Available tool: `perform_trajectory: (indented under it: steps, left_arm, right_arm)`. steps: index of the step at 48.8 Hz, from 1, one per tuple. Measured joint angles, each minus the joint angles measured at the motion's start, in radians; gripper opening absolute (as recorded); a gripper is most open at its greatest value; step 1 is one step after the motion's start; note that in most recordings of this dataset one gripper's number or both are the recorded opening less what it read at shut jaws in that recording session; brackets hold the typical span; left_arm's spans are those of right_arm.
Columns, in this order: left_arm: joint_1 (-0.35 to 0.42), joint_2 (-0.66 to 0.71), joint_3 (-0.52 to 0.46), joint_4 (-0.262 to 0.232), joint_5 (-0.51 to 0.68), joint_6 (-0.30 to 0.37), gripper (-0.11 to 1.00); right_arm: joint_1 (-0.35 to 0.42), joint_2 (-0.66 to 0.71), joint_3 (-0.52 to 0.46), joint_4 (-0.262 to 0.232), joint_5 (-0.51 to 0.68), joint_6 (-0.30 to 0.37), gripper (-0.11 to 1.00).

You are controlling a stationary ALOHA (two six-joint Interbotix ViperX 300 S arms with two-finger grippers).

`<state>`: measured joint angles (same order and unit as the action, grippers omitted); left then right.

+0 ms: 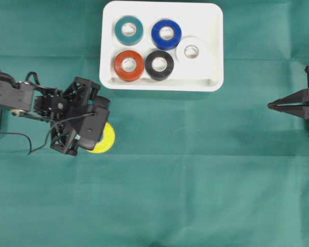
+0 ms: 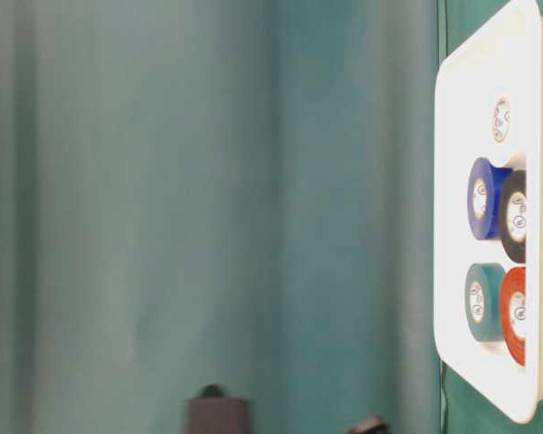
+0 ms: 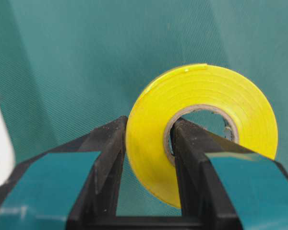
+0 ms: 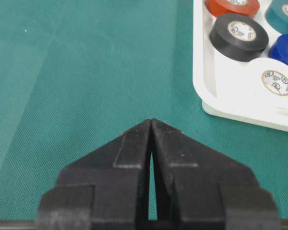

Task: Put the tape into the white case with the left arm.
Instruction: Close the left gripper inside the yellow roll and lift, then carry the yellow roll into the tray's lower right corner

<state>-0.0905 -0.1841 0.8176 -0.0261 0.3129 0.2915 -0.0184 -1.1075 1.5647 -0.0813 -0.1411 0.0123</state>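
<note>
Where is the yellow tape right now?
In the overhead view the yellow tape is left of centre, below the white case, pinched by the left gripper.

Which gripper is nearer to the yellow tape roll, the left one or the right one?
Left. The left gripper is shut on the yellow tape roll, one finger through its hole. The right gripper rests shut, far across the green cloth.

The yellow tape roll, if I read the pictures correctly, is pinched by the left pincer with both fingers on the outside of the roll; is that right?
Not quite: the left pincer grips the yellow tape roll through its wall, one finger inside the core and the other outside, as the left wrist view shows.
</note>
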Motion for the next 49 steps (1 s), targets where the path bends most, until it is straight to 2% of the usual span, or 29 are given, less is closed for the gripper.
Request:
perform_trajectory:
  steps: [8, 16, 28, 49]
  left_arm:
    - [-0.003, -0.055, 0.000, 0.000, 0.020, 0.000, 0.27]
    - [0.006, -0.051, -0.017, 0.000, 0.014, 0.002, 0.27]
    - [0.100, 0.052, -0.106, 0.000, -0.034, 0.005, 0.27]
    - [0.259, 0.247, -0.316, 0.000, -0.040, 0.015, 0.27]
  right_arm:
    - [0.000, 0.000, 0.000, 0.000, 0.000, 0.000, -0.09]
    - [0.000, 0.000, 0.000, 0.000, 0.000, 0.000, -0.09]
    - [0.000, 0.000, 0.000, 0.000, 0.000, 0.000, -0.09]
    - [0.000, 0.000, -0.002, 0.000, 0.000, 0.000, -0.09]
